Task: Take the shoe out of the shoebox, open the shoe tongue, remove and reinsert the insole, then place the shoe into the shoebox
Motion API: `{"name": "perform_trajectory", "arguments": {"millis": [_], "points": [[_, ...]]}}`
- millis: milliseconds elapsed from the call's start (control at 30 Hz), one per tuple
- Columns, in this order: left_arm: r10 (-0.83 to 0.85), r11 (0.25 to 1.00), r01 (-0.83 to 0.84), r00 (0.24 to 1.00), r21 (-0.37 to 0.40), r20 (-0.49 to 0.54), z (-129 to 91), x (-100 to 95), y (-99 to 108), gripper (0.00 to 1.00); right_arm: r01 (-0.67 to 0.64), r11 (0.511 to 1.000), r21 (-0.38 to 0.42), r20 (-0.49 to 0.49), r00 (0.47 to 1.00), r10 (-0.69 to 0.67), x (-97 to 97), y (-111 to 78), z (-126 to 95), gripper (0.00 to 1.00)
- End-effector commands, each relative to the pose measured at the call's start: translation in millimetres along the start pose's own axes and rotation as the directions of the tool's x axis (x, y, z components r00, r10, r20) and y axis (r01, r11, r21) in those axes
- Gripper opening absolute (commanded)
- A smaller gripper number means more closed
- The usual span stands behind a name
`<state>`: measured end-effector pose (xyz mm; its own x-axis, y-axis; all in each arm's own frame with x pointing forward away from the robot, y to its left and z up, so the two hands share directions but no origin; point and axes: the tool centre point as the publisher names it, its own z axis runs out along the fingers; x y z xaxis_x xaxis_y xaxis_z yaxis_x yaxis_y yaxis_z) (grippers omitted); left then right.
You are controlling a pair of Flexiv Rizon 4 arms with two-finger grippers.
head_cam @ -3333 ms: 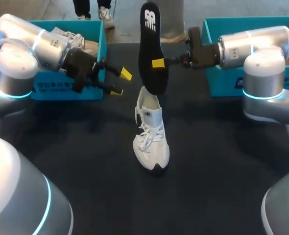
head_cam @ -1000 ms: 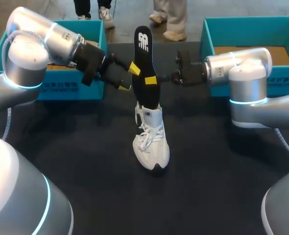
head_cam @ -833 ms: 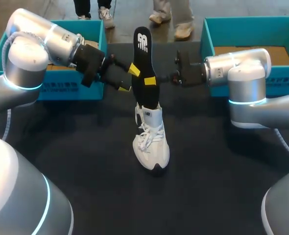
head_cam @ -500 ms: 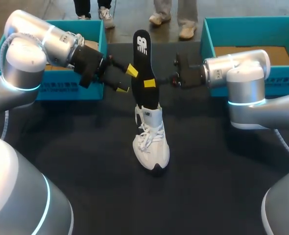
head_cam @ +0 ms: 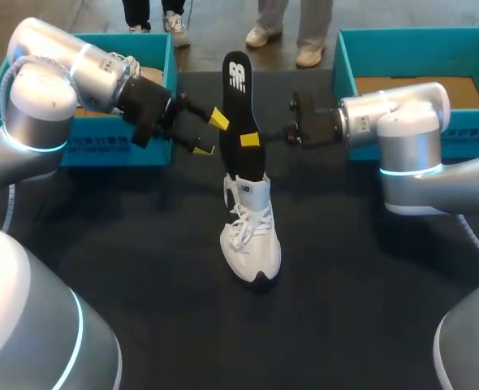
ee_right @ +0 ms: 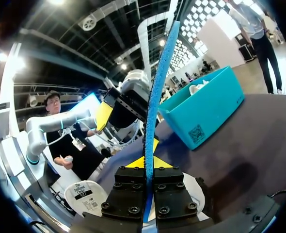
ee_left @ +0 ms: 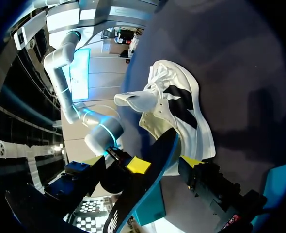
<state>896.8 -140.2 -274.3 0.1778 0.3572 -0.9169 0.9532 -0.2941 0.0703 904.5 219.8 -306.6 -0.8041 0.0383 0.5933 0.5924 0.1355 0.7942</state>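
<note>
1. The white shoe point(head_cam: 250, 231) stands on the dark table point(head_cam: 345, 325) at centre frame, outside both teal boxes, so the taking-out step appears done.
2. The black insole point(head_cam: 241, 114) rises nearly upright above the shoe. Its lower end meets the shoe's opening, and its upper end reaches the top centre of the frame.
3. The right gripper point(head_cam: 252, 140), entering from the right, is clamped on the insole at mid-length. Its wrist view shows the insole's blue edge pinched between the two fingers.
4. The left gripper point(head_cam: 210, 135), entering from the upper left, is spread wide just beside the insole and grips nothing.
5. In the left wrist view the tongue point(ee_left: 133, 99) looks folded outward, probably already opened.
6. Judged remaining: seating the insole fully in the shoe, then placing the shoe into a shoebox point(head_cam: 418, 41) at the upper right.
</note>
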Motion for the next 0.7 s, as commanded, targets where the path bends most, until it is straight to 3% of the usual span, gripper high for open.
{"name": "perform_trajectory", "arguments": {"millis": [33,700], "points": [[0.002,1.0,-0.002,1.0,-0.002,0.002,1.4,0.9,0.7,1.0,-0.003,1.0,0.003,-0.001,1.0,0.003,-0.9,-5.8,1.8,0.0],[-0.007,1.0,0.007,1.0,0.002,0.0,-0.4,2.9,1.4,1.0,0.013,0.999,0.036,0.01,1.0,-0.014,0.8,-29.3,5.6,0.0]]}}
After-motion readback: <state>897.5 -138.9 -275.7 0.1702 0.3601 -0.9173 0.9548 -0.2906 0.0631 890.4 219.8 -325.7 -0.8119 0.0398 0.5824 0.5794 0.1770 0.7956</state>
